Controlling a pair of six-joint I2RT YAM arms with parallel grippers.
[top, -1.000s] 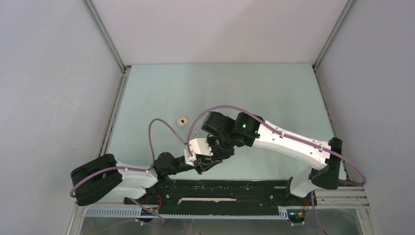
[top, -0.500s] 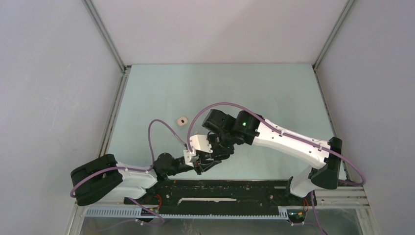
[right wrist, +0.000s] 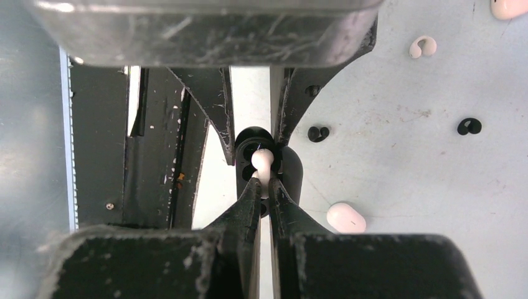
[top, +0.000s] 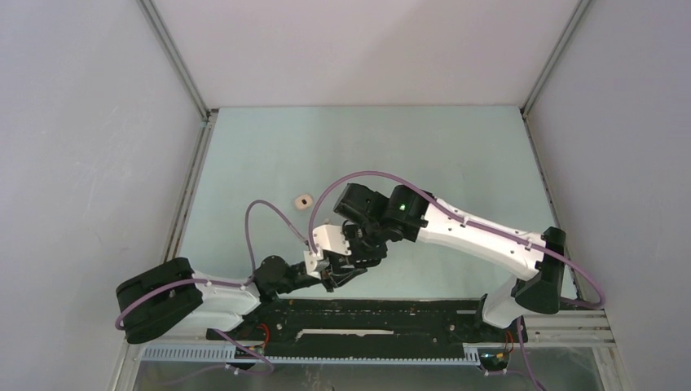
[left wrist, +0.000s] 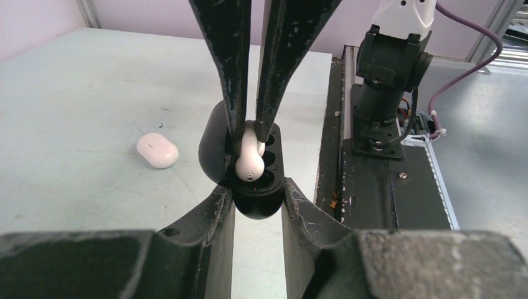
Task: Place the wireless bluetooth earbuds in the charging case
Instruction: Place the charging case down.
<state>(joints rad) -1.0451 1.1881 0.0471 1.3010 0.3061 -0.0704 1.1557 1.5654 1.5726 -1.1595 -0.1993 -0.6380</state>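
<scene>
Left wrist view shows the left gripper clamped partway shut on the open, glossy black plastic charging case. The right gripper pinches the smooth white plastic earbud, which has a rounded head and a short stem. Its lower end meets a round socket of the case and does not appear fully seated.

Over the last second both wrists shift slightly toward the left arm's base, and neither grip alters. Judgement: alignment is being corrected and insertion is incomplete.

A white pill-shaped closed case lies nearby on the matte, scuffed pale green table. A small black curled earbud and a white curled earbud lie loose there.
</scene>
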